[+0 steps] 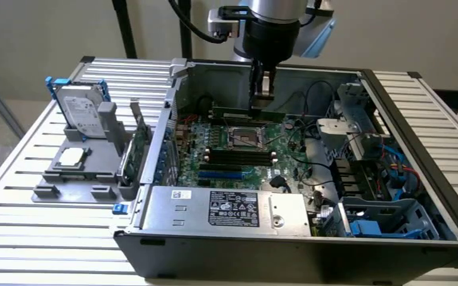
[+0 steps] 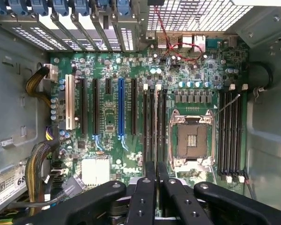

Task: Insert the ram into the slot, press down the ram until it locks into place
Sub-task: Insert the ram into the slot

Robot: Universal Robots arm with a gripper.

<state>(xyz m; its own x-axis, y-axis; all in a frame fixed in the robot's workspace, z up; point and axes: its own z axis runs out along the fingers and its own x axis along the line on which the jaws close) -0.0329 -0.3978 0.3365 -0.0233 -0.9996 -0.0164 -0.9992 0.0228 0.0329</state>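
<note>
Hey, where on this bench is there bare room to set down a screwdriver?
Bare table slats lie in front of the grey tray, at the exterior view's left, and beyond the case at its right. The tray and the case's inside are crowded; the tool holds the ram over the board.

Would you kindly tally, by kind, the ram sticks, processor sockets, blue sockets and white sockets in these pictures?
ram: 1
processor socket: 1
blue socket: 1
white socket: 1
Total: 4
</note>
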